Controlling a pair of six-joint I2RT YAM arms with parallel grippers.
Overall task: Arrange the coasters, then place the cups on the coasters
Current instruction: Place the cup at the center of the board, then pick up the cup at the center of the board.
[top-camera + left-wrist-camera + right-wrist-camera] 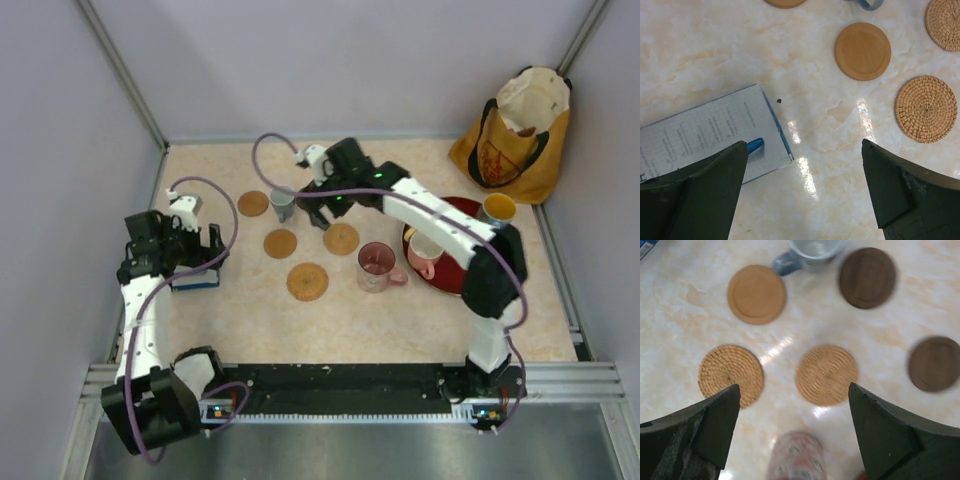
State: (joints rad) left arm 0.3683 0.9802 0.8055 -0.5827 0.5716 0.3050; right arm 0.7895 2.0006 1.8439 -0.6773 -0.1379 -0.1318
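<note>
The right arm reaches over the middle of the tabletop (230, 330). The right fingers (890, 435) are spread wide with nothing between them, hanging above the coasters.

Under them lie a woven coaster (730, 375) and a second woven coaster (826, 374), side by side but apart. Beyond those are a smooth tan coaster (756, 294), a dark brown coaster (867, 277) and another dark brown coaster (934, 363) off to the side. A blue-grey cup (810, 250) stands between the smooth tan disc and the nearer dark one. From overhead, one more tan coaster (253, 203) lies just left of that cup.

A clear pink cup (377, 266) stands on bare tabletop near the woven pair. On the red tray (440, 280) to the right sits a second pink cup (425, 255), and a blue cup with yellow inside (497, 208) is at the tray's far edge. A yellow-orange bag (515, 135) slumps in the far right corner.

The left fingers (700, 190) are also wide apart and hold nothing, poised over a white-and-blue packet (705, 130) at the left side.
</note>
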